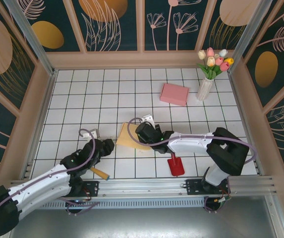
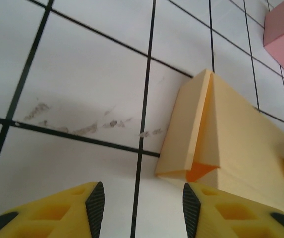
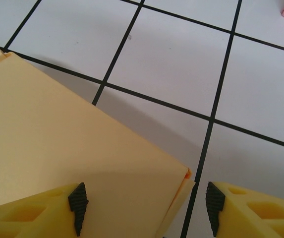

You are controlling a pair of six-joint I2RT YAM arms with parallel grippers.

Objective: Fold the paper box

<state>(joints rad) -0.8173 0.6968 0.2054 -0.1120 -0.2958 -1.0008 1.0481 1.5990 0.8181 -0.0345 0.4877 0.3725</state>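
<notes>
Nearer than the paper box (image 1: 128, 137) and to its right, a red scoop (image 1: 175, 166) is seen on the tiled table (image 1: 82, 89). The left gripper (image 2: 142, 203) is partly open just left of the box, and nothing is held in it. The box is laid low on the table. It is judged to be light, thin and bendy, and easily creased or torn. The right gripper (image 3: 144, 203) is spread over the box's right corner, which is not pinched. A flap edge is judged best for holding. Far behind the box, a pink block (image 1: 174, 93) and a vase of tulips (image 1: 204, 89) are seen.
</notes>
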